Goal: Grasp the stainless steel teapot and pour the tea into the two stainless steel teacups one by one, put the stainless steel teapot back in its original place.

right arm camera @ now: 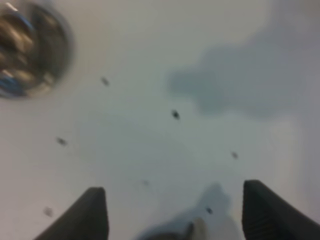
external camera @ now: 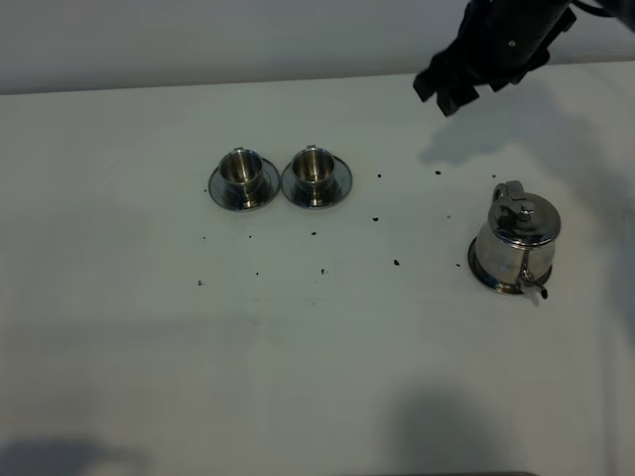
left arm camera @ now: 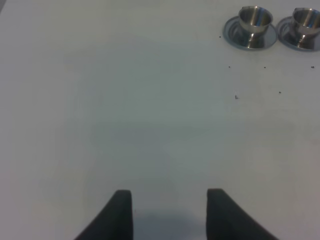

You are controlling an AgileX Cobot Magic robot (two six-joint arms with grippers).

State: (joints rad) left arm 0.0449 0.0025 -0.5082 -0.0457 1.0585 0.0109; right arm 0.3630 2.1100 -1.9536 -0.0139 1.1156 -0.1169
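While the right gripper (external camera: 444, 94) hangs above the far right of the white table (external camera: 119, 377), its fingers (right arm camera: 92, 212) are spread wide with nothing between them, well apart from the stainless steel teapot (external camera: 516, 236). That teapot stands upright, lid on, on its wide steel saucer (external camera: 484, 278) at the table's right side. The 2 stainless steel teacups, one (external camera: 238, 167) left of the other (external camera: 314, 164), sit on their own small saucers (external camera: 220, 193) just beside each other, left of centre. Dark specks (external camera: 396, 262) dot the table between cups and teapot. The left gripper (left arm camera: 170, 215) hovers over the table, well apart from the cups, fingers (left arm camera: 120, 215) spread, holding nothing.
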